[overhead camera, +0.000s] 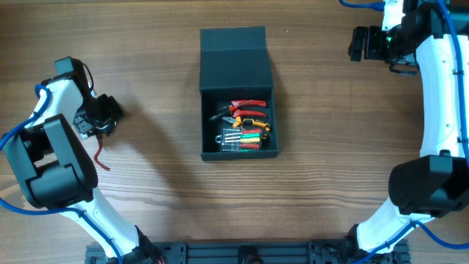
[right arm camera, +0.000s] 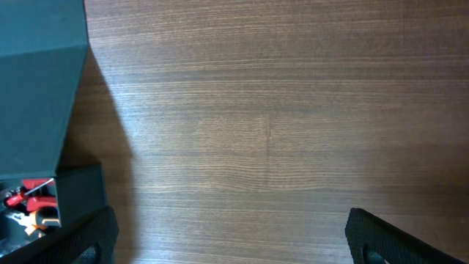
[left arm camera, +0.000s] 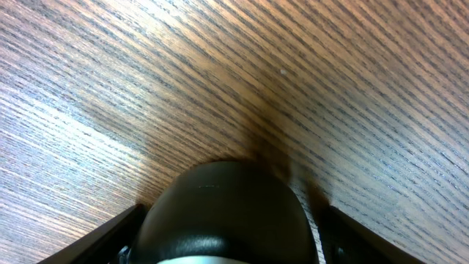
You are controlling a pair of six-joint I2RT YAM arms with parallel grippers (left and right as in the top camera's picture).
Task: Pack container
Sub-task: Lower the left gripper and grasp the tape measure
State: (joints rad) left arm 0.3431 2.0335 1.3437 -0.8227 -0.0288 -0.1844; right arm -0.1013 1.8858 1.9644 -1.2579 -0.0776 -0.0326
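Surface: wooden table [overhead camera: 330,139], mid-brown, with the grain running from 9 to 3 o'clock in the overhead view.

Two items lie directly on it: a black object with a red cord, at the left gripper, and the container [overhead camera: 235,62], a dark teal-grey box at centre, set slightly toward 12 o'clock. Its open compartment is on the 6 o'clock side. The lid flap is open on the 12 o'clock side; whether the flap touches the wood cannot be told. Soft shadow falls on the wood at the container's 9 o'clock side.

A black mounting rail [overhead camera: 242,253] runs along the 6 o'clock edge.
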